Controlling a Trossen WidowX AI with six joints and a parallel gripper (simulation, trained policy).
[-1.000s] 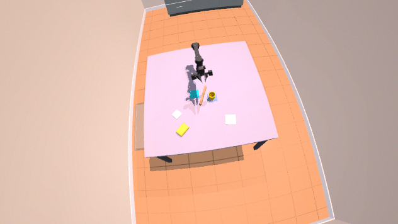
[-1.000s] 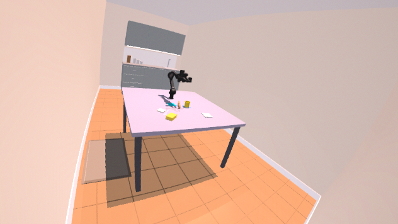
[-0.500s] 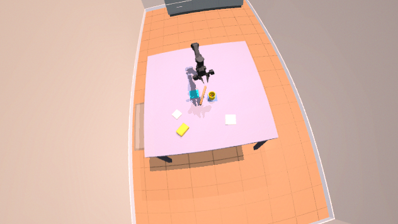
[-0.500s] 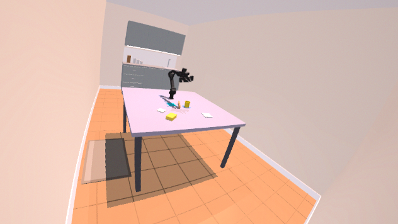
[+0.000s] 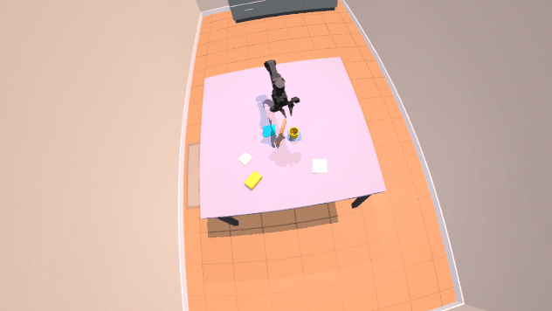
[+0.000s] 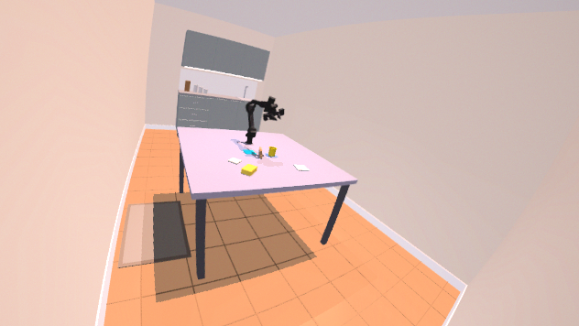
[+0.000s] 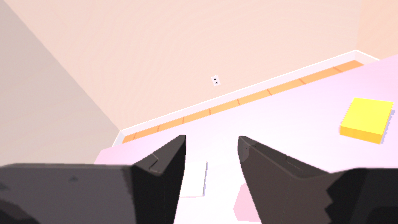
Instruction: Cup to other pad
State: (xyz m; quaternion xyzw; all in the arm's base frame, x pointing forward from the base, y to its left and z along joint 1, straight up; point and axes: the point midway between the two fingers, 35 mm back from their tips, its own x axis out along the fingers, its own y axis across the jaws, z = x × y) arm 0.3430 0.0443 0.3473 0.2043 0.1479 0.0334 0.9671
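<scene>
Jaws [image 5: 288, 116] [image 6: 273, 118] partly open, nothing held, above desk [image 5: 349, 131] [image 6: 215, 179] [image 7: 300, 130]; yellow cup [image 5: 293, 132] [image 6: 272, 151] upright on blue pad [image 5: 299, 139], brown stick [image 5: 281, 132] [image 6: 260, 153] nearby.

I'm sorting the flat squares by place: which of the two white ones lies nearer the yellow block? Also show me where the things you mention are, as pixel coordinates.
The white square [image 5: 245, 158] [image 6: 234, 161] beside the cyan pad's [image 5: 269, 131] [image 6: 248, 151] side of the table; the other lies past the cup [image 5: 293, 132] [image 6: 272, 151], farther from the block [image 5: 253, 180] [image 6: 249, 169] [image 7: 366, 119].

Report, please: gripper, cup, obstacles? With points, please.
Gripper [image 5: 288, 116] [image 6: 275, 118] [image 7: 212, 142] partly open, empty, above table. Yellow cup [image 5: 293, 133] [image 6: 272, 151] upright on blue pad [image 5: 298, 139]. Brown stick [image 5: 282, 132] [image 6: 260, 153] beside it.
</scene>
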